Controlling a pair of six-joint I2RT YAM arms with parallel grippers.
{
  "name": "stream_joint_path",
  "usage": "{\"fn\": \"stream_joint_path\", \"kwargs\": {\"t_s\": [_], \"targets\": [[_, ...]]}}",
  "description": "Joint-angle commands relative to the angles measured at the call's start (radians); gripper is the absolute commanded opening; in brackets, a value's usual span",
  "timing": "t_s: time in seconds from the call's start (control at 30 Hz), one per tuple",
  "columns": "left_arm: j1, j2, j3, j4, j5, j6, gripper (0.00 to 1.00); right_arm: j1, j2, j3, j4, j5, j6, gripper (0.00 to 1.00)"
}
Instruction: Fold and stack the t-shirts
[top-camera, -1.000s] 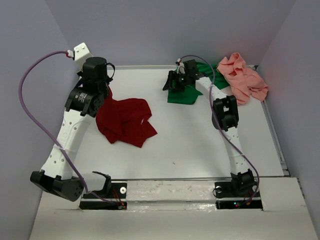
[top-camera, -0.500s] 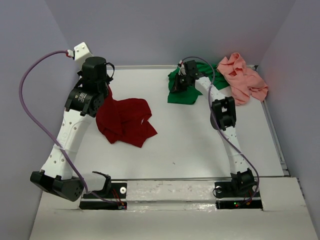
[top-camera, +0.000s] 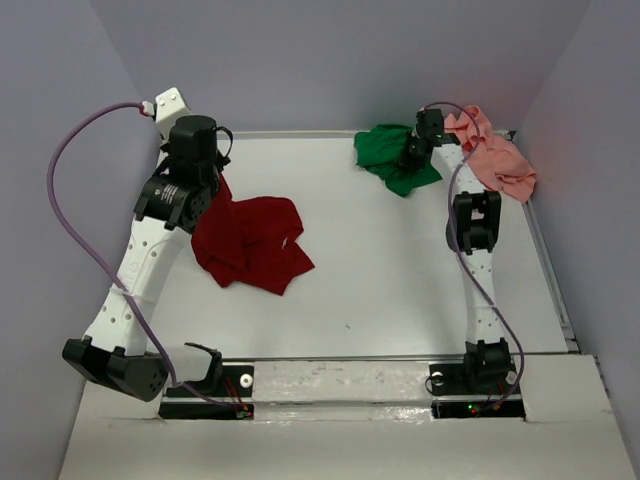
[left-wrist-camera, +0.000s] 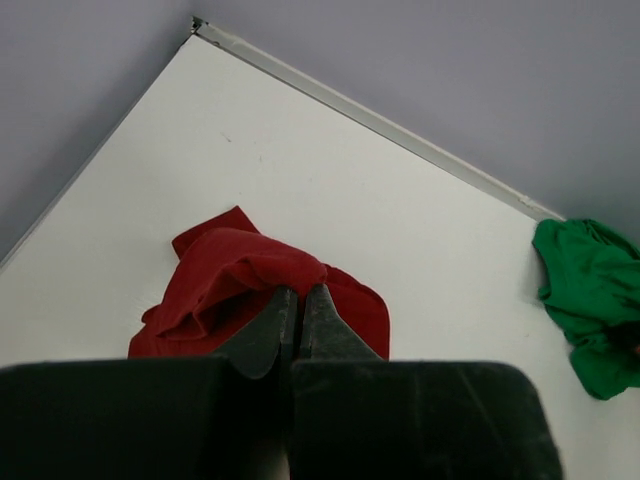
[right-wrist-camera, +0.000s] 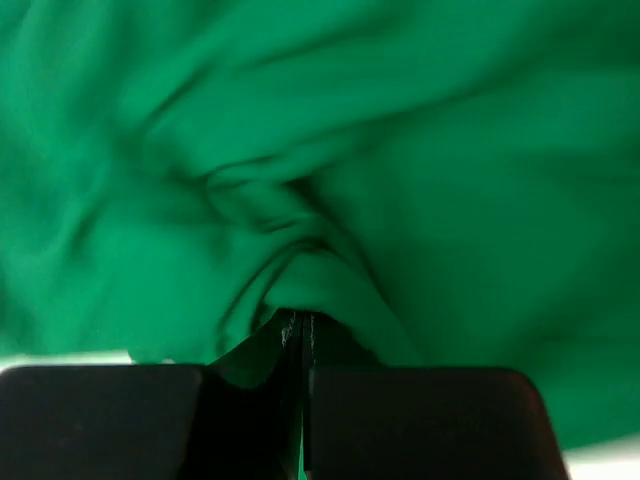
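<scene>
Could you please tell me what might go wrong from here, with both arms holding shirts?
1. The right gripper is shut on a small bunched fold of the green shirt. The cloth may slip out, or lift as a lump rather than flat.
2. That shirt lies close to the pink shirt, so a pull could drag the pink one along.
3. The left gripper pinches only a ridge of the crumpled red shirt, which may likewise slip.
</scene>
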Motion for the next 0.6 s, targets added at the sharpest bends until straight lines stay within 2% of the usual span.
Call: {"fn": "stream_joint_path", "kwargs": {"t_s": [0.0,0.07,0.23,0.43,0.57], "targets": [[0.001,0.000,-0.010,0.047,0.014,0.006,0.00,-0.100,0.008,0.061,-0.102,0.096,-0.007,0.00],[0.002,-0.003,-0.024,0.049,0.016,0.006,0.00,-0.125,0.004,0.072,-0.102,0.171,-0.013,0.00],[0.001,-0.003,-0.044,0.055,0.045,0.009,0.00,-0.227,0.019,0.110,-0.098,0.162,0.007,0.00],[0.001,-0.010,-0.084,0.065,0.066,0.012,0.00,-0.350,0.007,0.119,-0.074,0.227,0.032,0.00],[0.001,-0.005,-0.093,0.070,0.082,0.014,0.00,-0.359,-0.044,0.116,-0.042,0.366,0.012,0.00]]}}
